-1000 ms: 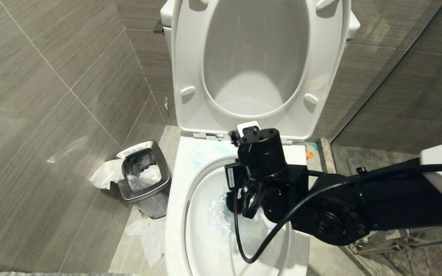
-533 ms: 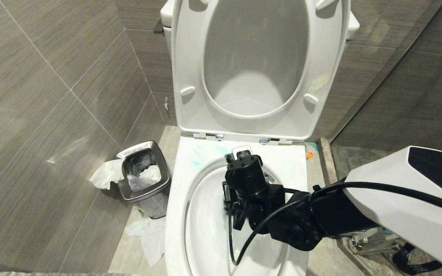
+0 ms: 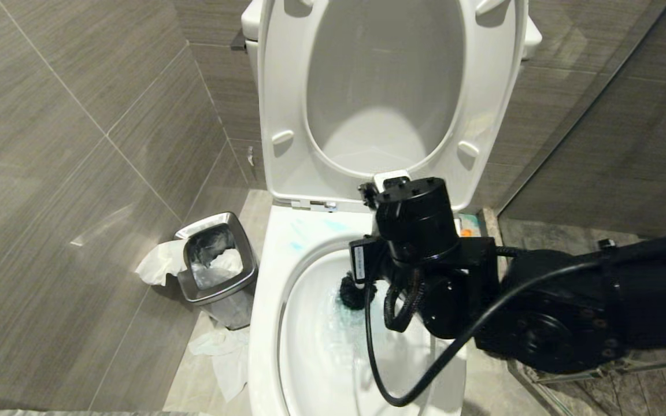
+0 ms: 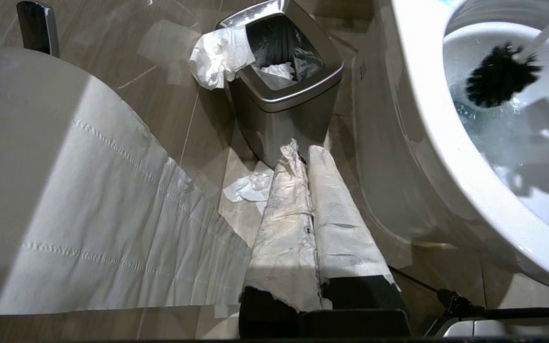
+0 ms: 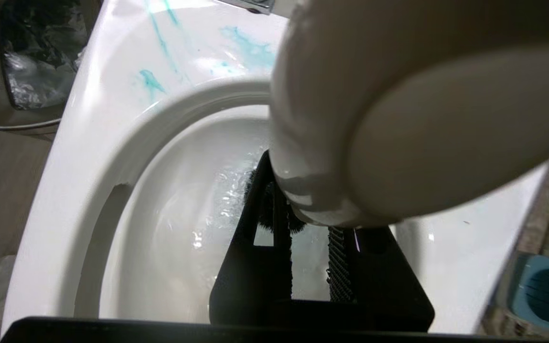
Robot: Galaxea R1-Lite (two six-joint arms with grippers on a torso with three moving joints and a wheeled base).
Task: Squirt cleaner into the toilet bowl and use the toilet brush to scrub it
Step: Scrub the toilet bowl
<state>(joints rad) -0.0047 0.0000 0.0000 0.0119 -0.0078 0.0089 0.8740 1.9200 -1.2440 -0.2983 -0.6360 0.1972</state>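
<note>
The white toilet bowl [image 3: 266,300] stands with its seat and lid [image 3: 287,86] raised. Turquoise streaks of cleaner [image 3: 298,234] mark the back rim [image 5: 250,47], and the water is tinted bluish. My right gripper [image 5: 309,207] points down into the basin, shut on the toilet brush's light-grey handle [image 5: 398,109]. The black bristle head [image 3: 351,293] sits at the waterline against the basin's back wall [image 4: 501,76]. My left gripper [image 4: 305,159] hangs low beside the bowl, shut, its fingers [image 4: 341,224] wrapped in white paper.
A steel-rimmed waste bin [image 3: 214,266] with a black liner stands left of the toilet, with crumpled tissue [image 3: 220,352] on the floor around it. A wide sheet of paper [image 4: 88,214] lies left of my left gripper. The blue-and-grey holder [image 5: 541,295] stands by the bowl's right side. Tiled walls close in.
My right arm sank deeper into the bowl half a second ago and has now come back up and slightly right. The brush head now shows left of the wrist. The left arm is still.
</note>
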